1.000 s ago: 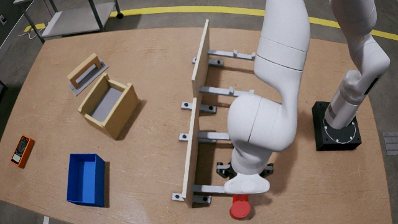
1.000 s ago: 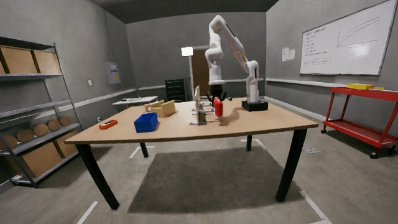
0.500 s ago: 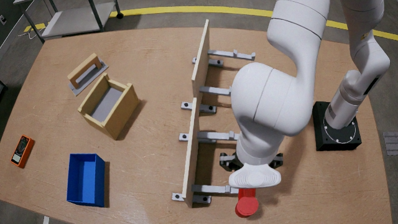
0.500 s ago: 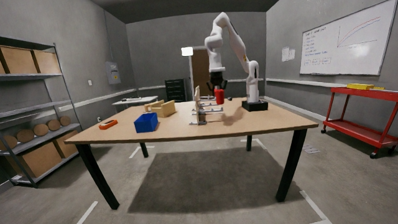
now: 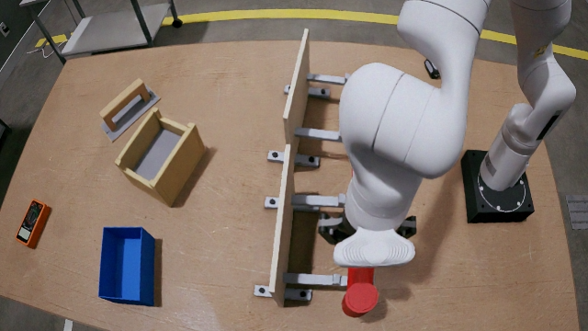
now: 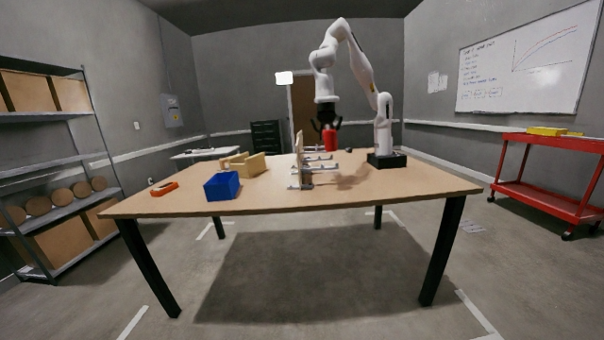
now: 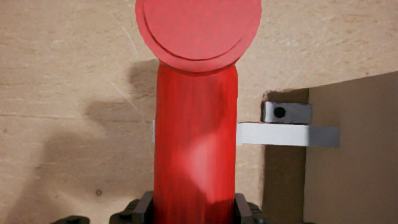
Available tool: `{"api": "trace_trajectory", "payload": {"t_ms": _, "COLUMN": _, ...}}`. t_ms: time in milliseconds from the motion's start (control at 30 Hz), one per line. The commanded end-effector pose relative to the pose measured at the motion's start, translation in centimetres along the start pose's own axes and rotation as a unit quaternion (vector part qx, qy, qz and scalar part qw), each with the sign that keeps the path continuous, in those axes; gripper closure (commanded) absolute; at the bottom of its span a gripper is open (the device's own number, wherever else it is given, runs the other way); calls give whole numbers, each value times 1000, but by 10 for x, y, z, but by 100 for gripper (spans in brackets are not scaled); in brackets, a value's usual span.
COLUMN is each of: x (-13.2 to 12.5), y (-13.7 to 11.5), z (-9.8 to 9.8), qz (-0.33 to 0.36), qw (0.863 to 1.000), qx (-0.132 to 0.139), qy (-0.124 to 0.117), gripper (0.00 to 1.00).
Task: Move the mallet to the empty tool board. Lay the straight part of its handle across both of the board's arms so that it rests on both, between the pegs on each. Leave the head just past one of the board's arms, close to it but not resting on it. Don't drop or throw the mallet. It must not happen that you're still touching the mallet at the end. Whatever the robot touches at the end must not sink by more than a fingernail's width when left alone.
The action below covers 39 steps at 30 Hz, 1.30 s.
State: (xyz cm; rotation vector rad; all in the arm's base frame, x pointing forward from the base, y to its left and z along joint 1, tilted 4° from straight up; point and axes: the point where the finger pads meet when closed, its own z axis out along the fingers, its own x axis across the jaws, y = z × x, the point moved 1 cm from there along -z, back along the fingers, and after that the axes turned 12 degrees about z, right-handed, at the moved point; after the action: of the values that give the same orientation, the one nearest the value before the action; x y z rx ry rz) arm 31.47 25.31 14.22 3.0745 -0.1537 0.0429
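The red mallet (image 5: 360, 289) hangs in my gripper (image 5: 367, 230), lifted above the table beside the near tool board (image 5: 281, 221). In the wrist view the fingers are shut on the mallet's thick red handle (image 7: 195, 145), and its round head (image 7: 198, 27) points away from me. One grey arm (image 7: 287, 134) of the near board lies below the handle, not touching it. In the side view the mallet (image 6: 329, 138) is well above the arms. The far tool board (image 5: 296, 87) has two bare grey arms (image 5: 326, 79) (image 5: 317, 134). My arm hides their outer ends.
An open wooden box (image 5: 160, 155) and its lid (image 5: 130, 108) stand left of the boards. A blue bin (image 5: 127, 265) and an orange meter (image 5: 32, 222) are at front left. The robot base (image 5: 498, 186) is at the right.
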Motion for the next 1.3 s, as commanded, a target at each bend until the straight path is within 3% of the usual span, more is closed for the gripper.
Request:
{"api": "trace_trajectory", "payload": {"t_ms": 0, "x": 13, "y": 18, "z": -2, "qz": 6, "qw": 1000, "qx": 1, "qy": 1, "gripper": 90}}
{"api": "trace_trajectory", "payload": {"t_ms": 100, "x": 25, "y": 40, "z": -3, "qz": 5, "qw": 1000, "qx": 2, "qy": 1, "gripper": 90}}
{"api": "trace_trajectory", "payload": {"t_ms": 167, "x": 25, "y": 40, "z": -3, "qz": 5, "qw": 1000, "qx": 2, "qy": 1, "gripper": 90}}
{"api": "trace_trajectory", "payload": {"t_ms": 633, "x": 57, "y": 133, "z": -7, "qz": 5, "qw": 1000, "qx": 4, "qy": 0, "gripper": 90}}
{"api": "trace_trajectory", "payload": {"t_ms": 733, "x": 59, "y": 139, "z": -7, "qz": 5, "qw": 1000, "qx": 4, "qy": 1, "gripper": 90}}
{"api": "trace_trajectory", "payload": {"t_ms": 800, "x": 63, "y": 165, "z": -8, "qz": 5, "qw": 1000, "qx": 4, "qy": 1, "gripper": 90}}
{"api": "trace_trajectory", "payload": {"t_ms": 1267, "x": 63, "y": 245, "z": -10, "qz": 6, "qw": 1000, "qx": 2, "qy": 2, "gripper": 90}}
